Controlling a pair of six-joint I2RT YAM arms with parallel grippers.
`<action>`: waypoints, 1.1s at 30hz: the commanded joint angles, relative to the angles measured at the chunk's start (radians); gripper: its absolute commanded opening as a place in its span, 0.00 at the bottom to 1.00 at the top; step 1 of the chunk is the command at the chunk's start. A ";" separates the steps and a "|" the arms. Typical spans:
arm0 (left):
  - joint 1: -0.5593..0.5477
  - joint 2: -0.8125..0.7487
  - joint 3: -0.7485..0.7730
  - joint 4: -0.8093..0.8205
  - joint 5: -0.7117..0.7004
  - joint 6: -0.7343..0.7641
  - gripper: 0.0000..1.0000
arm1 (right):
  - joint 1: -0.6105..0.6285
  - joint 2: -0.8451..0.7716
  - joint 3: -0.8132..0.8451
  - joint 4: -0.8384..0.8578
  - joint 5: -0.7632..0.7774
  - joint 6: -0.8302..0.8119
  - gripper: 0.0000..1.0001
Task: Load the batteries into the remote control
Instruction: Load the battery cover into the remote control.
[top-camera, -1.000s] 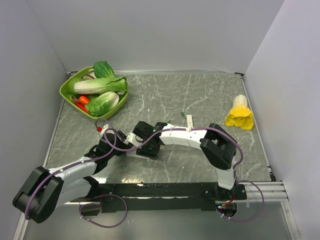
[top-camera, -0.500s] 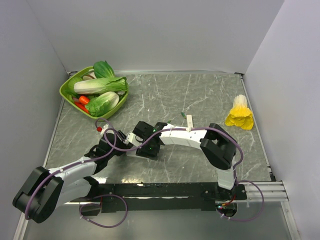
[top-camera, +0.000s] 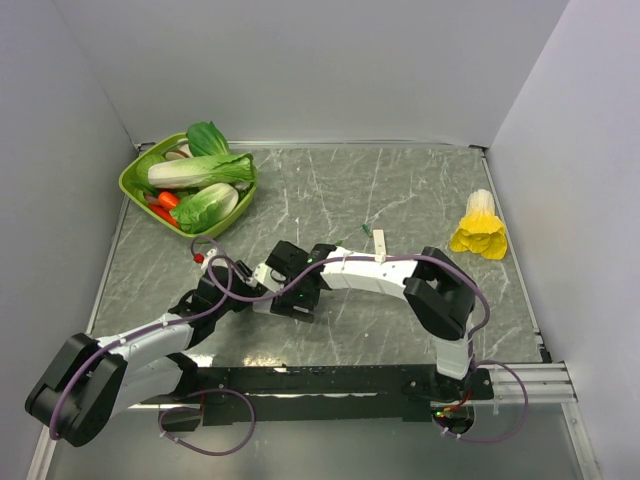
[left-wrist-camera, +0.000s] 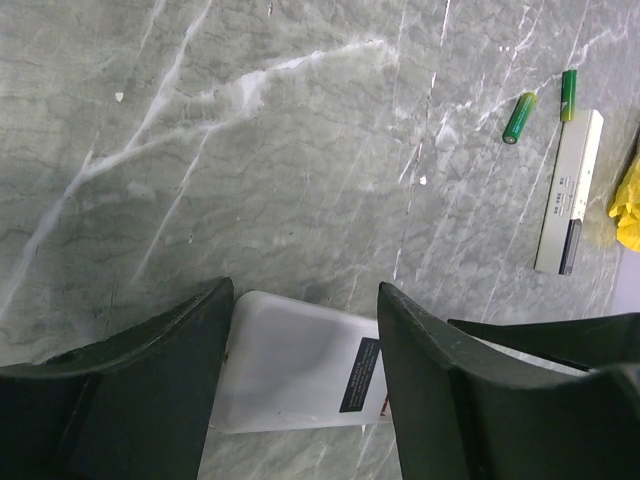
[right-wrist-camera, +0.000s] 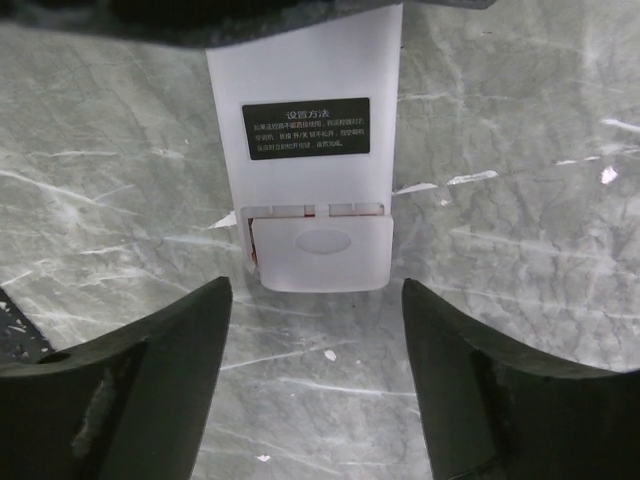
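Observation:
The remote control (left-wrist-camera: 290, 360) lies white back up on the marble table, its dark label (right-wrist-camera: 305, 127) showing. My left gripper (left-wrist-camera: 305, 295) straddles one end, and one of its fingers lies across the remote's back. In the right wrist view the other end of the remote (right-wrist-camera: 300, 180) shows, with the battery cover (right-wrist-camera: 320, 250) slid partly out and a thin red sliver at the gap. My right gripper (right-wrist-camera: 315, 290) is open, with its fingers (right-wrist-camera: 170, 360) spread just short of that end and touching nothing. No orange-red batteries show outside the remote. In the top view the two grippers (top-camera: 275, 290) meet mid-table.
Two tiny green pieces (left-wrist-camera: 520, 117) and a narrow white-and-black bar (left-wrist-camera: 570, 190) lie beyond the remote. A green basket (top-camera: 135, 175) of toy vegetables stands at the back left. A yellow-and-white toy vegetable (top-camera: 480, 228) lies at the right.
My right gripper has opened wider. The left arm and the remote have not visibly moved.

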 joint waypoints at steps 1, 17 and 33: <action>-0.004 0.005 -0.003 -0.078 0.017 0.034 0.66 | 0.002 -0.101 0.010 0.050 -0.022 0.011 0.81; -0.004 0.005 -0.003 -0.084 0.020 0.034 0.68 | -0.103 -0.285 -0.207 0.299 -0.028 0.427 0.68; -0.004 0.018 0.000 -0.081 0.027 0.034 0.69 | -0.157 -0.151 -0.177 0.354 0.001 0.433 0.54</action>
